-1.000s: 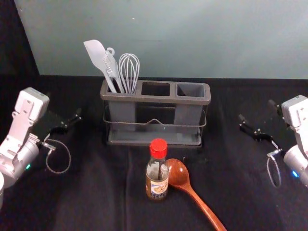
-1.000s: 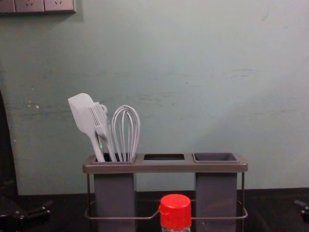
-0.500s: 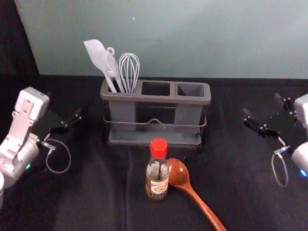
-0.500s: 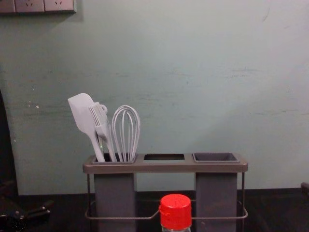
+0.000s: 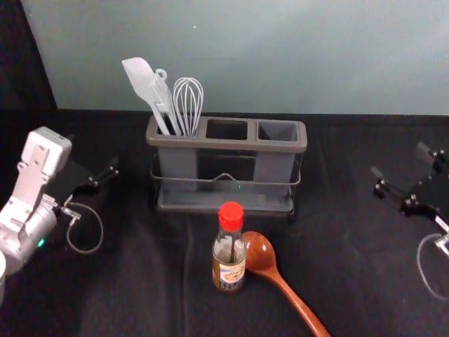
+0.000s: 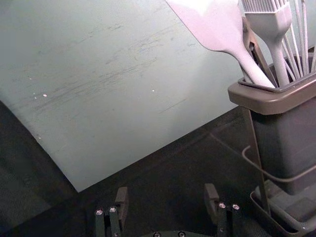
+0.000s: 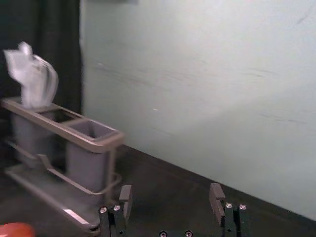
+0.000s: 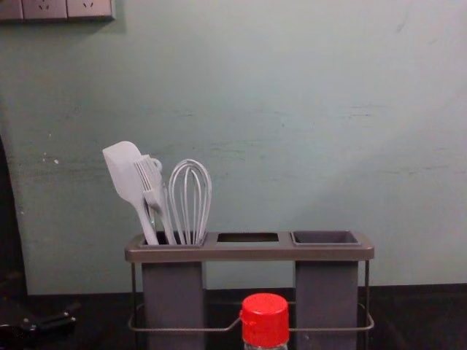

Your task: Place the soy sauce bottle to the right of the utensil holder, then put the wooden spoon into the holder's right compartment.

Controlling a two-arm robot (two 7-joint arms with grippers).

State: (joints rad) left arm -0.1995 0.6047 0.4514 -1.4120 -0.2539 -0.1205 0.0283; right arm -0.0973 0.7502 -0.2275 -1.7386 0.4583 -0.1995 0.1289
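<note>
The soy sauce bottle (image 5: 229,247) stands upright in front of the utensil holder (image 5: 226,144). Just right of it lies the wooden spoon (image 5: 261,254), its handle angled toward the front right. White utensils fill the holder's left compartment; its right compartment (image 5: 278,131) has nothing in it. At the right edge of the head view, my right gripper (image 5: 401,160) is well right of the holder, and in its wrist view the right gripper (image 7: 170,200) is open and empty. My left gripper (image 5: 95,163) stays parked left of the holder; in its wrist view the left gripper (image 6: 166,200) is open.
A pale wall (image 8: 292,109) rises behind the holder, with wall sockets (image 8: 67,9) high at its left. Dark cloth (image 5: 140,281) covers the table. A wire rail runs around the holder's lower part.
My right gripper has moved outward to the right, away from the holder, and has left the chest view's right edge. The left arm, bottle and spoon have stayed put.
</note>
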